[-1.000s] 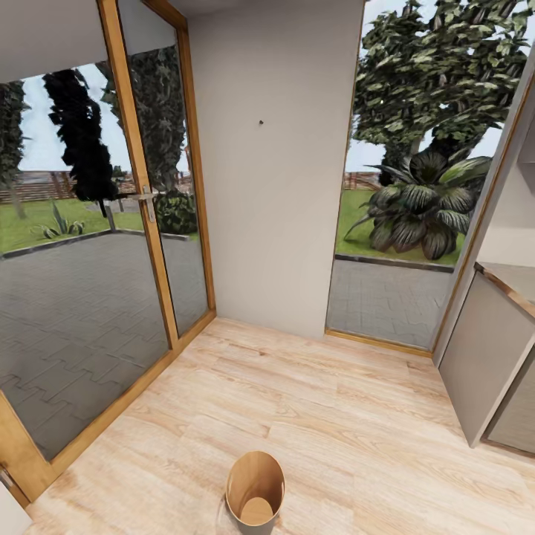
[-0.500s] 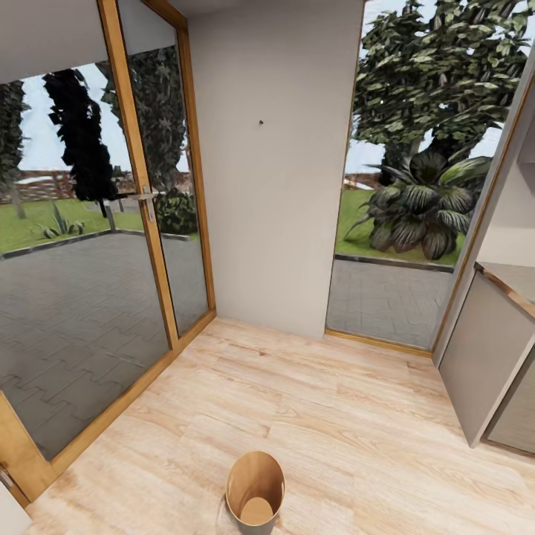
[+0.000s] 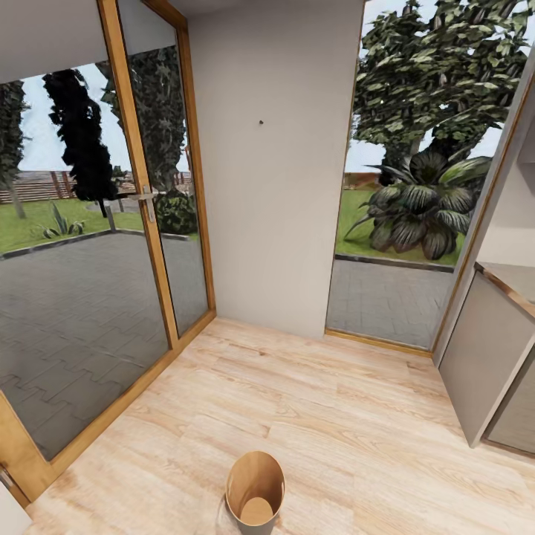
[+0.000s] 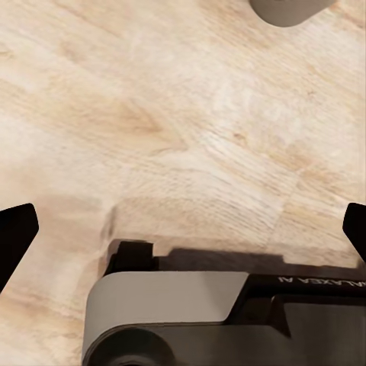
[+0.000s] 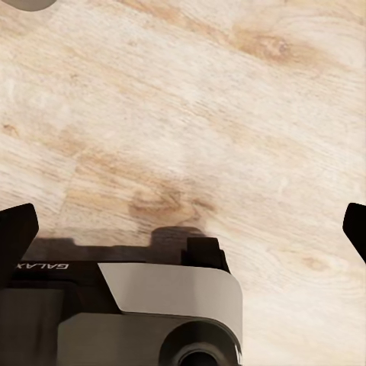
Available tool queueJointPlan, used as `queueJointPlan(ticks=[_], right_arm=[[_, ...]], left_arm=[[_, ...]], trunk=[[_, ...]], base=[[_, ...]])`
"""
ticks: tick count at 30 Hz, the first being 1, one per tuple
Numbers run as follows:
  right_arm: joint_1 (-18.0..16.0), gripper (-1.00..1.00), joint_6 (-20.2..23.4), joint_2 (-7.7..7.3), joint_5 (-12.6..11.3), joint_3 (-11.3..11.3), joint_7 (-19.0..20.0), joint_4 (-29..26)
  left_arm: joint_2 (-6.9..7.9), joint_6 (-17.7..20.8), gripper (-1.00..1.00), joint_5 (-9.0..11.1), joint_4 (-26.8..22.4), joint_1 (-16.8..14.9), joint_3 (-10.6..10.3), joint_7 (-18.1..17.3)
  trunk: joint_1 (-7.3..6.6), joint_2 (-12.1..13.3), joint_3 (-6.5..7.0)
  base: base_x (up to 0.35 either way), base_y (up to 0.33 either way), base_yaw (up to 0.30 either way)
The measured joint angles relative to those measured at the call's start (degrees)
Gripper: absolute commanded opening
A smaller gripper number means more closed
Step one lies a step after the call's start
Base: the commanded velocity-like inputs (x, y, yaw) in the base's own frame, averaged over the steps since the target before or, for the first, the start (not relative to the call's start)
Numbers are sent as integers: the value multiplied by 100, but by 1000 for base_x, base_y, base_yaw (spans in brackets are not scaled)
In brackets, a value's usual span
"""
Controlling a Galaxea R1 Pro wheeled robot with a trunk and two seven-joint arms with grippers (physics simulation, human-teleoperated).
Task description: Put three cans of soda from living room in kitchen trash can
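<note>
While upright on the floor (image 3: 357,416), the tash can (image 3: 255,490) holds nothing visible

A: Head view looks forward and down from high up at the tash can (image 3: 255,496), floor (image 3: 312,416) past it, glass doors (image 3: 89,245) beyond.

B: Wrist views?

A: Both face straight down, close to the same floor (image 4: 191,130) (image 5: 198,114); left one catches the tash can (image 4: 288,9) edge.

trash can (image 3: 255,490): 1 | glass doors (image 3: 89,245): 2 panes | window (image 3: 416,171): 1 | grey cabinets (image 3: 487,357): 1 | door handle (image 3: 146,197): 1
</note>
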Motion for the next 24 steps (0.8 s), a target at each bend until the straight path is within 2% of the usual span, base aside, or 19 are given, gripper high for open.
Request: queueJointPlan(ticks=[17,24], right_arm=[[0,100,1,0,-4,1,0,0],[0,100,8,1,1,0,17,0]], left_arm=[[-322,37,100,-20,75,1,12,33],[-363,48,100,-23,82,-4,8,28]], trunk=[[0,0,0],[153,-279,-125]], base=[[0,0,0],[0,0,0]])
